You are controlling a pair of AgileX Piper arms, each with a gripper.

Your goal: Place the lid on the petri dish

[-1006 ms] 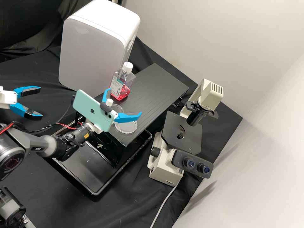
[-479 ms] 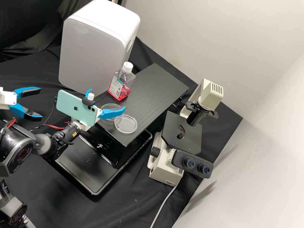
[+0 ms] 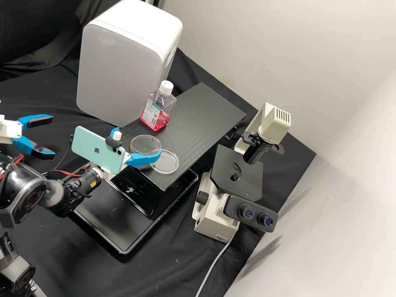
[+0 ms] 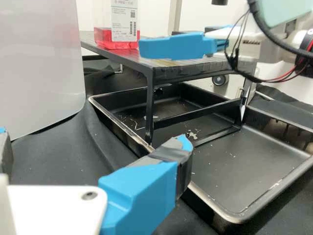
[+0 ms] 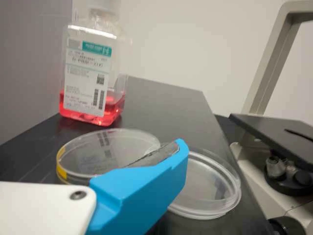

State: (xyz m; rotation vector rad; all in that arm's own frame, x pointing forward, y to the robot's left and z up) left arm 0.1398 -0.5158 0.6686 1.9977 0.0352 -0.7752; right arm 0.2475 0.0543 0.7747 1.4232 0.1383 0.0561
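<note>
A clear lid with a yellowish rim sits near the front end of the raised black platform (image 3: 198,115). Just beside it on the microscope side, a shallow clear petri dish lies flat on the platform. My right gripper (image 3: 134,144) is open at the platform's near corner. One blue finger (image 5: 142,188) lies along the lid's near side, and nothing is held. My left gripper (image 3: 35,134) (image 4: 90,152) hovers open and empty, off to the left over the black cloth.
A bottle of red liquid (image 3: 156,109) (image 5: 90,78) stands on the platform behind the lid. Behind that rises a white box (image 3: 123,57). A black tray (image 3: 123,218) (image 4: 220,171) lies under the platform. To the right stands a microscope (image 3: 243,173).
My right gripper has drawn back and down from above the dish and lid to the platform's near corner, uncovering both. The dish, the lid and the left gripper have stayed put.
</note>
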